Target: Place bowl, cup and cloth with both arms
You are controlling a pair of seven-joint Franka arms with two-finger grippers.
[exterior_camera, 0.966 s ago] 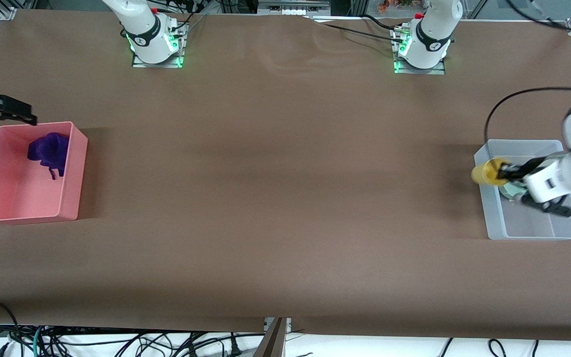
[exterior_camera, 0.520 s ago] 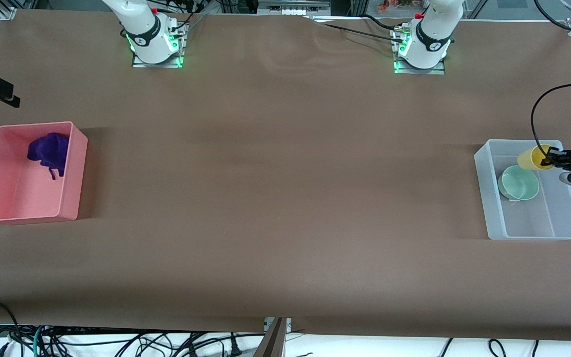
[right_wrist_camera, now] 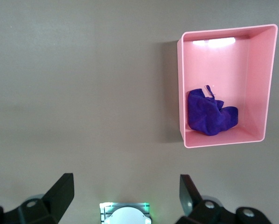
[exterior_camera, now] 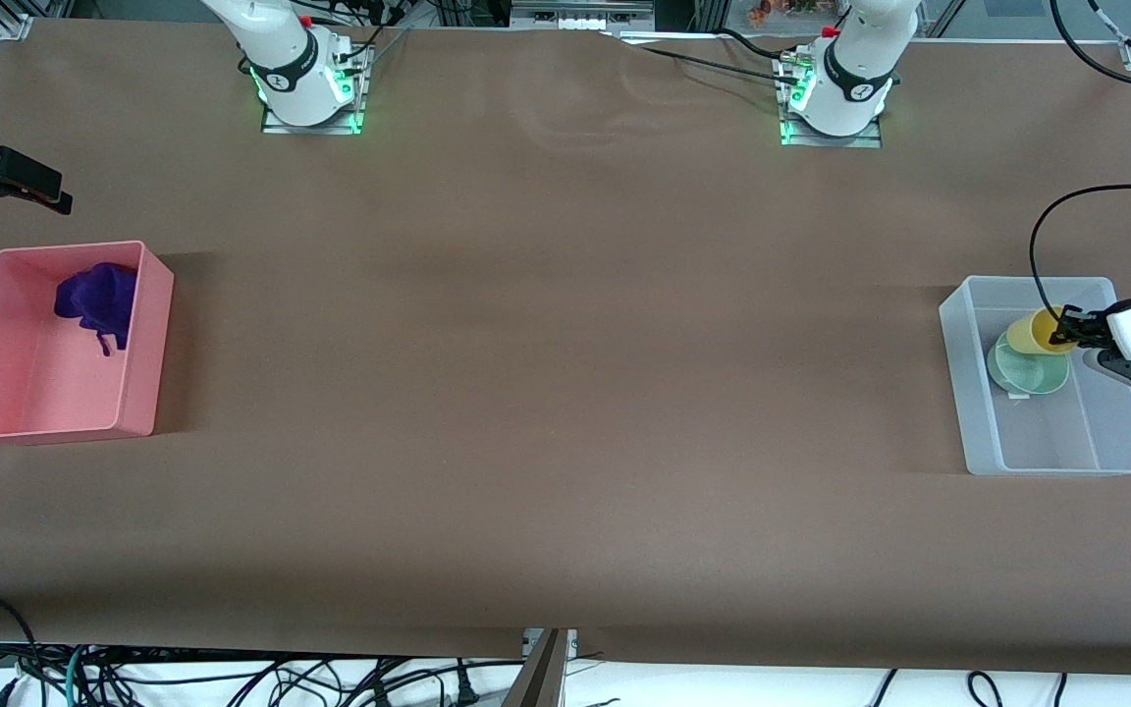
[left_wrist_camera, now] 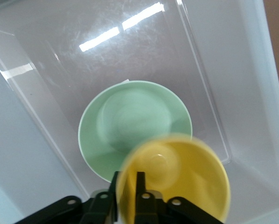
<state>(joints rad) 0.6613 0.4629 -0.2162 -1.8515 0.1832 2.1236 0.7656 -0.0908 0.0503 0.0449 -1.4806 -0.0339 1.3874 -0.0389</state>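
My left gripper (exterior_camera: 1066, 330) is shut on the rim of the yellow cup (exterior_camera: 1035, 331) and holds it tilted just over the mint-green bowl (exterior_camera: 1032, 373), which sits in the clear bin (exterior_camera: 970, 403). In the left wrist view the fingers (left_wrist_camera: 140, 192) pinch the cup (left_wrist_camera: 181, 182) wall, one inside and one outside, above the bowl (left_wrist_camera: 130, 121). The purple cloth (exterior_camera: 94, 299) lies in the pink bin (exterior_camera: 148, 344), in the corner nearest the right arm's base. My right gripper (exterior_camera: 55, 199) is open and empty, over bare table beside the pink bin; its view shows the cloth (right_wrist_camera: 209, 114).
The clear bin (left_wrist_camera: 27, 163) stands at the left arm's end of the table, the pink bin (right_wrist_camera: 180, 93) at the right arm's end. Brown table surface lies between them. The right arm's base (right_wrist_camera: 125, 214) shows in its wrist view.
My left gripper carried the cup from the bin's rim across the bin, then down and back over the bowl. My right gripper shifted slightly near the pink bin.
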